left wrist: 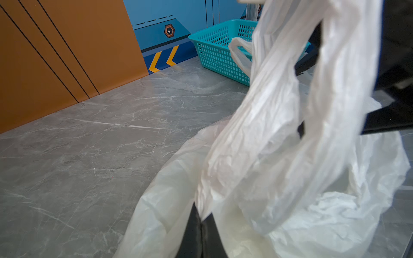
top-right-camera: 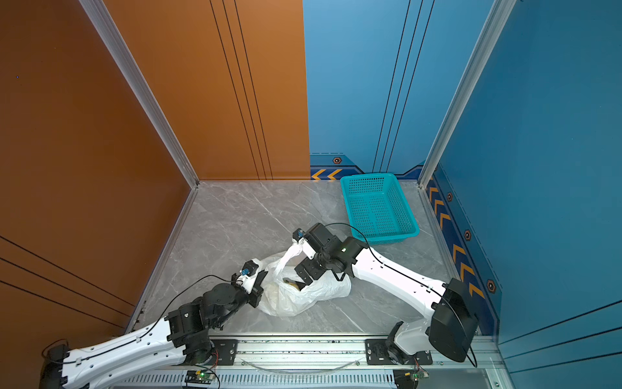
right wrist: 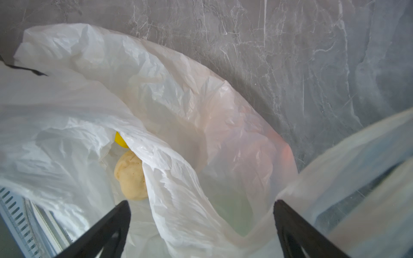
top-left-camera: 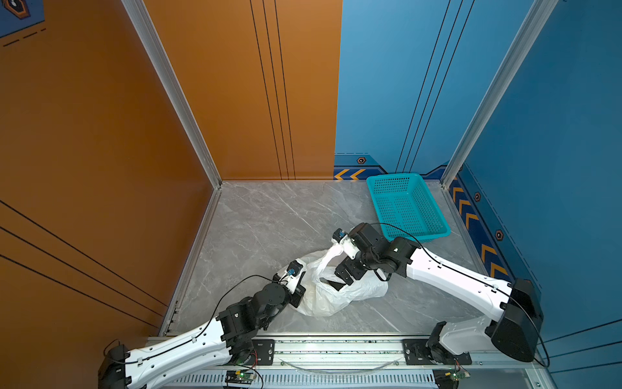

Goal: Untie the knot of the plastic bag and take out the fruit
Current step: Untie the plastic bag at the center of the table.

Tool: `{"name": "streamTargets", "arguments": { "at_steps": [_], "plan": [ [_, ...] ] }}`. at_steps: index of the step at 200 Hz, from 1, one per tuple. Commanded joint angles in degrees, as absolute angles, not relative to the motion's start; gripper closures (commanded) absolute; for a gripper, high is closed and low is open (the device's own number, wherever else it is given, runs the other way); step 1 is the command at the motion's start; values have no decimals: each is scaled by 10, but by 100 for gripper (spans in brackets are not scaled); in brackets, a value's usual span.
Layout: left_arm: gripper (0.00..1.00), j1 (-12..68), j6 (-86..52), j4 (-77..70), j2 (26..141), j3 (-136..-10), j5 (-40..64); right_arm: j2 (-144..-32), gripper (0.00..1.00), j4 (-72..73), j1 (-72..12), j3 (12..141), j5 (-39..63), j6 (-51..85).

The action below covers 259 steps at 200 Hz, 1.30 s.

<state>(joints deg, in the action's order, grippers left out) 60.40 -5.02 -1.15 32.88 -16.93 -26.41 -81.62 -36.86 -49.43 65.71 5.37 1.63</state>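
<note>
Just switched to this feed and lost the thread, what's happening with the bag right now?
The left gripper is shut on the rim of the plastic bag, whose mouth is open. The right gripper hangs open just above that mouth, holding nothing. Inside, a cream fruit and a yellow fruit show. The teal basket by the far wall has no fruit in it.

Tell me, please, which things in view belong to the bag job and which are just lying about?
Job:
- plastic bag, mouth open
- cream-white fruit and yellow fruit inside
- left gripper, shut on the bag
- right gripper, open above the mouth

Lying about:
- teal basket, empty, by the far wall
</note>
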Motion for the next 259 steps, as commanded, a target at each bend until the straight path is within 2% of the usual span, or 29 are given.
{"name": "streamTargets", "arguments": {
  "at_steps": [1,37,66,86,108,125,151,156,166,183,259],
  "plan": [
    [100,610,-49,-34,331,-160,-262,-843,1,-343,-501,677,72,-8],
    [100,610,-49,-37,330,-161,-260,-884,8,-296,-525,683,76,-7],
    [100,610,-46,-39,326,-159,-258,-917,21,-283,-532,694,71,-6],
    [100,611,-44,-39,323,-159,-259,-927,44,-268,-531,693,72,-5],
    [100,610,-42,-38,322,-159,-262,-935,73,-268,-525,695,63,-4],
    [100,610,-42,-35,320,-160,-265,-925,100,-268,-513,689,38,4],
    [100,610,-48,-24,321,-169,-282,-884,100,-272,-477,680,-4,31],
    [87,610,-49,-21,321,-173,-285,-874,100,-275,-470,681,-6,35],
    [49,610,-48,-16,321,-185,-286,-857,100,-282,-460,686,-17,40],
    [0,609,-56,-4,328,-213,-289,-842,100,-306,-455,703,-30,40],
    [2,615,-81,1,467,-331,-231,-859,100,-337,-462,743,-34,67]
  ]
}}
